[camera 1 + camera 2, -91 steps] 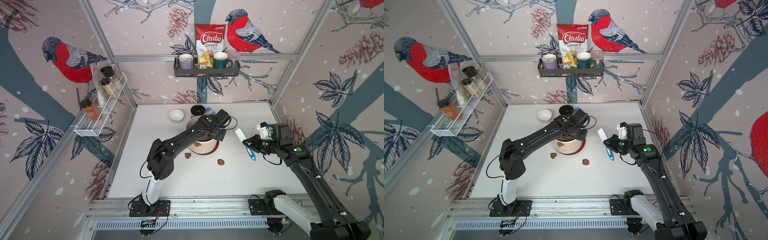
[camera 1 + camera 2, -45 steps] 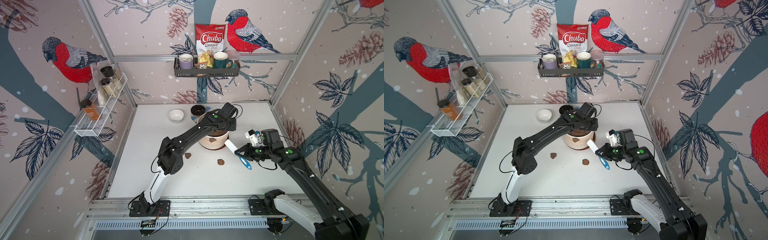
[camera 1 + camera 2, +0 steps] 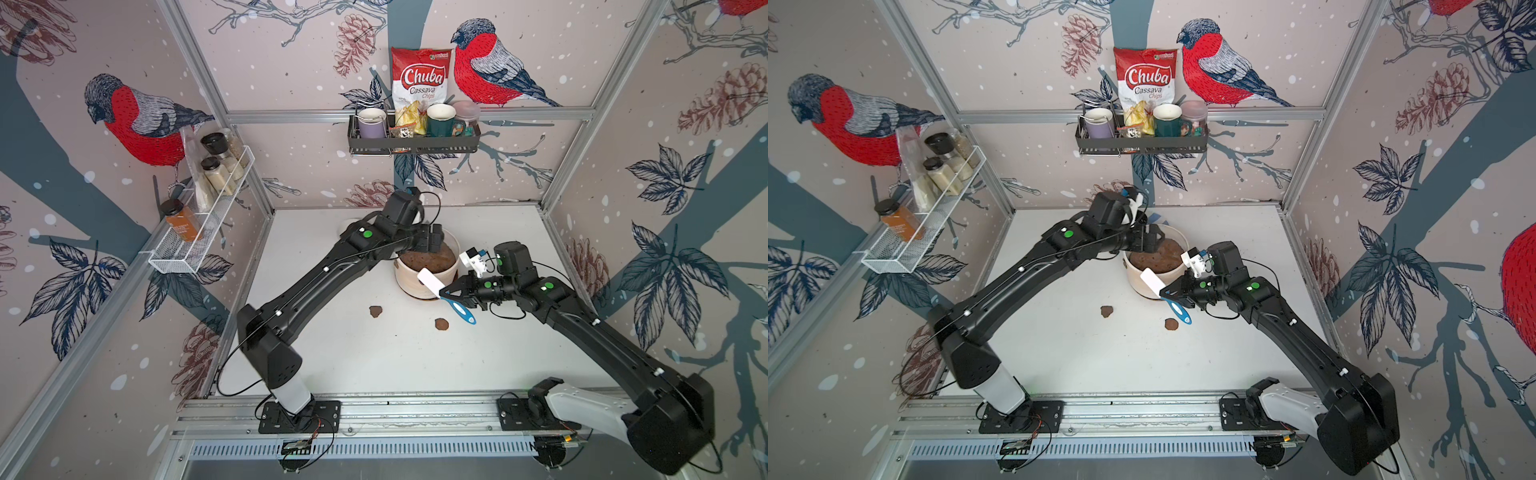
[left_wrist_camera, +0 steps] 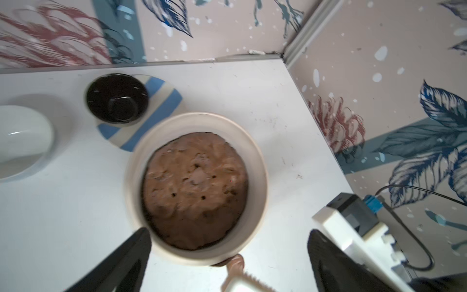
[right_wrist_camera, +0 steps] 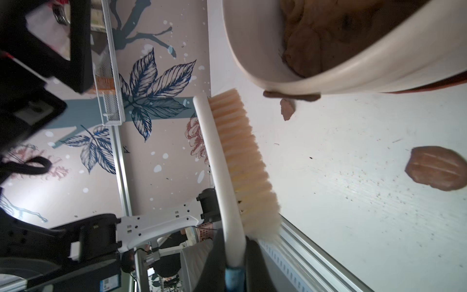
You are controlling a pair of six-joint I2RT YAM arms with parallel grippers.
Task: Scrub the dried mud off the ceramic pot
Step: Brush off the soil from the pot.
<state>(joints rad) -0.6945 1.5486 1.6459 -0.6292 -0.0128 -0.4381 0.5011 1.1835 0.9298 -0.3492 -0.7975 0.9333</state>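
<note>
The ceramic pot (image 3: 409,279) (image 3: 1136,277) is cream, filled with brown soil, and stands at mid-table. My left gripper (image 3: 432,242) (image 4: 228,237) hangs over its soil (image 4: 194,192), open, with nothing between the fingers (image 4: 136,242). My right gripper (image 3: 448,291) (image 5: 233,252) is shut on a brush (image 5: 227,164) with a white head and blue handle (image 3: 462,312). The bristles face the pot's near wall (image 5: 252,50). A patch of dried mud (image 5: 290,95) (image 4: 236,263) sticks to that wall beside the brush tip. Loose mud flakes (image 3: 375,311) (image 3: 441,323) (image 5: 436,168) lie on the table.
Behind the pot, a black bowl (image 4: 117,98) rests on a blue-striped plate (image 4: 164,101), with a white bowl (image 4: 22,136) beside it. Wall racks hold spice jars (image 3: 216,174) and mugs (image 3: 415,137). The right wall (image 4: 379,101) is well clear of the pot.
My left gripper opened and let go of the pot's rim after shifting the pot to the right. My right gripper carried the brush left to the pot's near wall.
</note>
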